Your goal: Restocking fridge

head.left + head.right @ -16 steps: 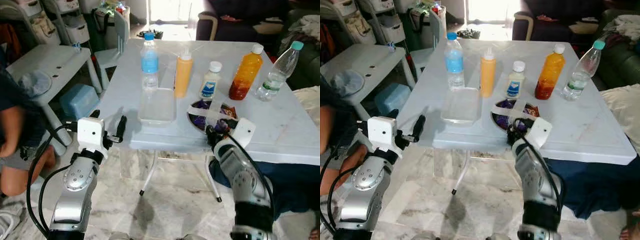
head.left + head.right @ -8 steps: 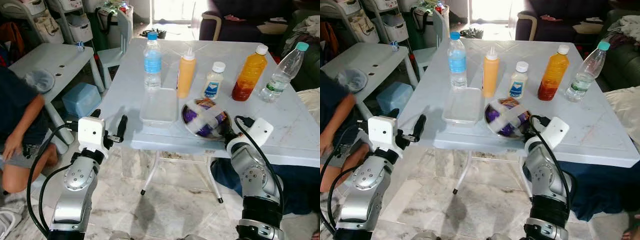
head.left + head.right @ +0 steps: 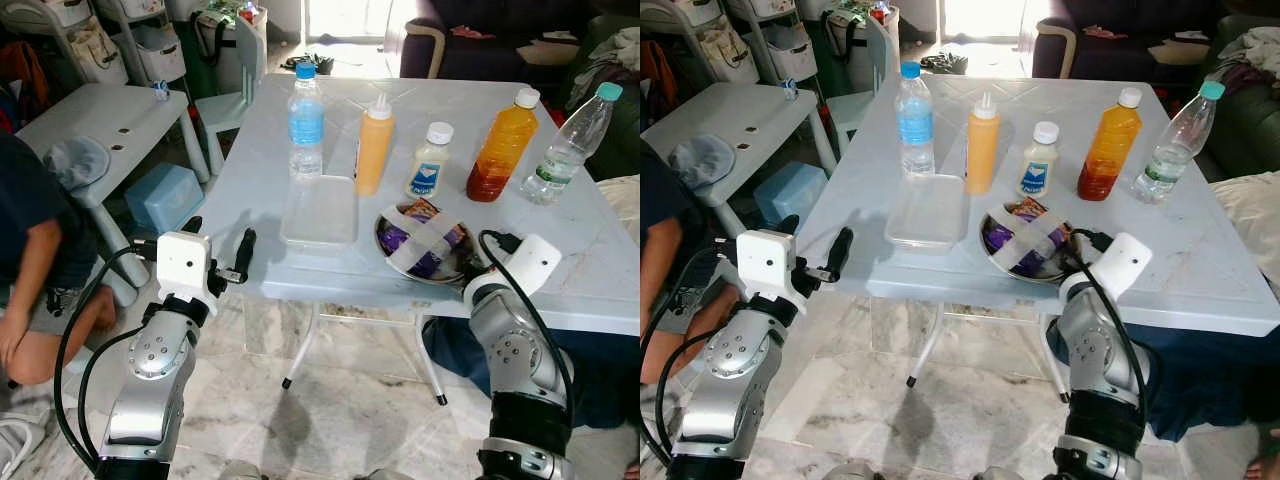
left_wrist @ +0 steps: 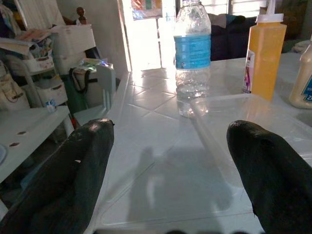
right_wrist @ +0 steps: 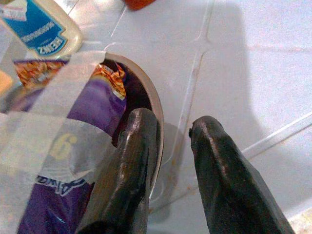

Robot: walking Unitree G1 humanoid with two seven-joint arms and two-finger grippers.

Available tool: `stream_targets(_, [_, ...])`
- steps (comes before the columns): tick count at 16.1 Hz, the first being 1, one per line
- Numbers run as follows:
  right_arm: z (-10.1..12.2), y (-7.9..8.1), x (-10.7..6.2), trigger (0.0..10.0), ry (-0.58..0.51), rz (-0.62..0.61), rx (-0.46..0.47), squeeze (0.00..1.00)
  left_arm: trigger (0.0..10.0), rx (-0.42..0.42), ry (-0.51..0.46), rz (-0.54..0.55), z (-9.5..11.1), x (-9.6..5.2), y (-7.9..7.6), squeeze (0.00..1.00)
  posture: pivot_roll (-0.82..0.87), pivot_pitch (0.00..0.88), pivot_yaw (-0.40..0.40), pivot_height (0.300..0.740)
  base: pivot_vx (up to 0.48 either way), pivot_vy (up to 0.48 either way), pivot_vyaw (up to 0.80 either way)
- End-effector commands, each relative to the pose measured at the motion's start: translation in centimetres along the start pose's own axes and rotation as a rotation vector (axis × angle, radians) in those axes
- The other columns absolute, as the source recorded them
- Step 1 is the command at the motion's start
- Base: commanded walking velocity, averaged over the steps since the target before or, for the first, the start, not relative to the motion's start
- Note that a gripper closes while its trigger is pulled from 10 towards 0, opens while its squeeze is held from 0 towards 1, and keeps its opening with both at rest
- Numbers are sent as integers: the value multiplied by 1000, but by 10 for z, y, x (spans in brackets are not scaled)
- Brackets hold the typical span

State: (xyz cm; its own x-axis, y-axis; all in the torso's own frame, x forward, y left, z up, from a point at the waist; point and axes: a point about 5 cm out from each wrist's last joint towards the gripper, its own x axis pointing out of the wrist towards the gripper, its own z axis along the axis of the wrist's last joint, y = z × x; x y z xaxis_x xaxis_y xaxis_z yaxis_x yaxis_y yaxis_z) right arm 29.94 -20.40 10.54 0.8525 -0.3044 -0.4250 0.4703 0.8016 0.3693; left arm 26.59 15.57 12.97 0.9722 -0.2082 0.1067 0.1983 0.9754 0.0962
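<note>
Bowl (image 3: 424, 243) has shifted: a second ago it sat at the near table (image 3: 560, 270) edge with my right gripper (image 5: 163, 161) coming in from below; half a second ago it was tilted up; now it rests near that edge, just right of the clear lidded container (image 3: 320, 211) and in front of the mayo jar (image 3: 429, 161). My right gripper's fingers stand open astride the bowl's near-right rim, one inside, one outside, so the grip isn't made yet; closing, then lifting for the fridge should be next. Bowl is shallow and metal-looking, filled with purple and orange snack packets, with pale tape strips crossed over the top. Rim pinch will be thin, so it may tip. Left gripper (image 4: 165, 165) hovers at the table's left edge, fingers wide apart, holding nothing
</note>
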Motion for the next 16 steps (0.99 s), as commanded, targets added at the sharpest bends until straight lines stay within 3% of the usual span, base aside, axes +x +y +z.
stream_targets(1, [3,-6,3,10000,-6,-45,5,0,10000,20,-10,2,4,2,1,0,60,16,15,740,0,0,0])
stream_targets(3, [9,-12,4,10000,-26,-74,-14,0,10000,22,-10,8,4,2,2,0,58,17,14,740,0,0,0])
stream_targets(4, [10,-15,5,10000,-31,-87,-31,1000,10000,21,-9,8,4,2,2,0,57,17,15,740,0,0,0])
stream_targets(11, [17,-6,13,10000,-5,-20,-27,1000,10000,25,-12,-1,4,4,0,0,58,16,18,740,0,0,0])
stream_targets(13, [17,-3,15,10000,16,8,-24,400,10000,26,-12,1,5,3,-1,0,60,19,16,740,0,0,0])
stream_targets(14, [15,-1,15,10000,36,17,-25,0,10000,25,-13,0,5,3,-1,0,60,19,16,740,0,0,0])
stream_targets(16, [11,4,10,10000,67,42,-36,0,10000,25,-13,0,5,2,-1,0,60,20,15,740,0,0,0])
